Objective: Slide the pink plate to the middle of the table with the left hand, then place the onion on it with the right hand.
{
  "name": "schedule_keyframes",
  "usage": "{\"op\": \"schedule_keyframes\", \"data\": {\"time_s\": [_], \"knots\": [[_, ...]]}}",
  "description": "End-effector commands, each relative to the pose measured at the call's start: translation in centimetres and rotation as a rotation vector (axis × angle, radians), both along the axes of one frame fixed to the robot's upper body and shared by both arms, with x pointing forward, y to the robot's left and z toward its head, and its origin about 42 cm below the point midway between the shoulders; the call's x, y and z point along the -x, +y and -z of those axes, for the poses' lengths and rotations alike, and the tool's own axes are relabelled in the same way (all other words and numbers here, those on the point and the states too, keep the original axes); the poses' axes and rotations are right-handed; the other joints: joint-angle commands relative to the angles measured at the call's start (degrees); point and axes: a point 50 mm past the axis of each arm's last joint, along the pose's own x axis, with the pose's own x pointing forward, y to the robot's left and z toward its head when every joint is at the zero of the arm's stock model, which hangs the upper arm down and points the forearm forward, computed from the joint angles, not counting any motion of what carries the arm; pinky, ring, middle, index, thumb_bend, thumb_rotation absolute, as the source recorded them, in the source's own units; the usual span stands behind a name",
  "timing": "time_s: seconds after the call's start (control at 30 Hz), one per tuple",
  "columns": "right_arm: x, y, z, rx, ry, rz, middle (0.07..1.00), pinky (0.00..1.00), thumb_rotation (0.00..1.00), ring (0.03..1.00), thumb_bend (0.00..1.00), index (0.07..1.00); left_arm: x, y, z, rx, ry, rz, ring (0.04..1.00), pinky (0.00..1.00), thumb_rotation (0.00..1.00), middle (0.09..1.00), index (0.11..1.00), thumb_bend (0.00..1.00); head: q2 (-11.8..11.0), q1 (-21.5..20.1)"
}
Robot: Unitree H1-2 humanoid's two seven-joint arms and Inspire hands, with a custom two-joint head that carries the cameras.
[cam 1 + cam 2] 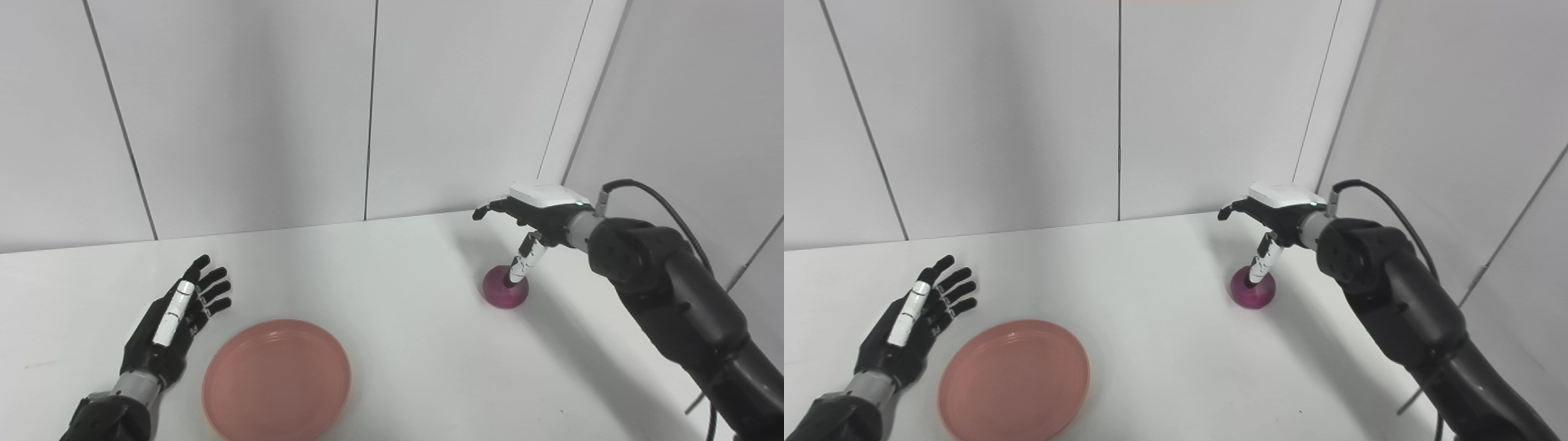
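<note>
A pink plate (277,380) lies flat on the white table (404,331), near the front and left of centre, with nothing on it. My left hand (177,315) rests just left of the plate, fingers spread and open, not touching it. A purple onion (505,288) sits on the table at the right, toward the back. My right hand (533,223) hovers above the onion, palm down and open, fingers stretched out to the left. Its thumb points down and its tip meets the top of the onion.
White wall panels (367,110) stand close behind the table and along its right side. A black cable (667,208) loops over my right forearm. Bare tabletop lies between the plate and the onion.
</note>
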Motion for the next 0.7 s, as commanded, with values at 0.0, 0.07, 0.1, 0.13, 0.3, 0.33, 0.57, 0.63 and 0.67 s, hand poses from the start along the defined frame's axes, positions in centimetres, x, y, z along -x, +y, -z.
{"op": "schedule_keyframes", "data": {"time_s": [0.0,0.07,0.1,0.13,0.3,0.33,0.57,0.63,0.67], "knots": [[-1.0,-0.6,-2.4,0.032,-0.035,0.049,0.916,0.69,0.12,0.887,1.0,0.849,1.6,0.2,3.2,-0.012,0.15,0.001,0.867,0.83,0.74,0.875,0.917,0.66,-0.09,0.03],[-1.6,-0.6,-2.0,0.032,-0.003,0.071,0.927,0.69,0.12,0.897,1.0,0.854,1.5,0.2,3.3,-0.014,0.146,0.001,0.865,0.83,0.74,0.871,0.916,0.66,-0.15,0.0],[-1.8,-0.6,-1.7,0.027,0.01,0.078,0.929,0.7,0.11,0.9,1.0,0.855,1.5,0.2,3.3,-0.015,0.146,0.001,0.864,0.83,0.74,0.868,0.915,0.66,-0.15,0.0],[-1.9,-0.6,-1.5,0.024,0.019,0.085,0.921,0.69,0.11,0.894,1.0,0.857,1.5,0.3,3.3,-0.015,0.146,0.001,0.864,0.82,0.74,0.869,0.915,0.66,-0.17,-0.05],[-2.4,-0.8,-0.3,0.024,0.061,0.109,0.905,0.69,0.11,0.894,1.0,0.862,1.6,0.3,3.2,-0.019,0.143,0.004,0.87,0.83,0.75,0.884,0.921,0.64,-0.12,0.07],[-2.5,-0.9,0.0,0.022,0.068,0.112,0.904,0.69,0.11,0.893,1.0,0.863,1.6,0.3,3.2,-0.02,0.142,0.005,0.87,0.83,0.75,0.885,0.922,0.64,-0.12,0.17],[-3.0,-1.3,1.7,0.019,0.125,0.131,0.924,0.7,0.12,0.901,1.0,0.873,1.5,0.6,3.3,-0.033,0.137,0.006,0.866,0.82,0.75,0.876,0.921,0.66,-0.07,0.36],[-3.1,-1.5,2.1,0.017,0.139,0.141,0.93,0.72,0.15,0.909,1.0,0.873,1.5,0.7,3.3,-0.039,0.134,0.009,0.872,0.84,0.76,0.879,0.927,0.65,-0.09,0.32],[-3.1,-1.6,2.2,0.016,0.143,0.146,0.932,0.73,0.16,0.915,1.0,0.871,1.5,0.8,3.4,-0.042,0.132,0.011,0.866,0.83,0.76,0.874,0.923,0.66,-0.09,0.32]]}}
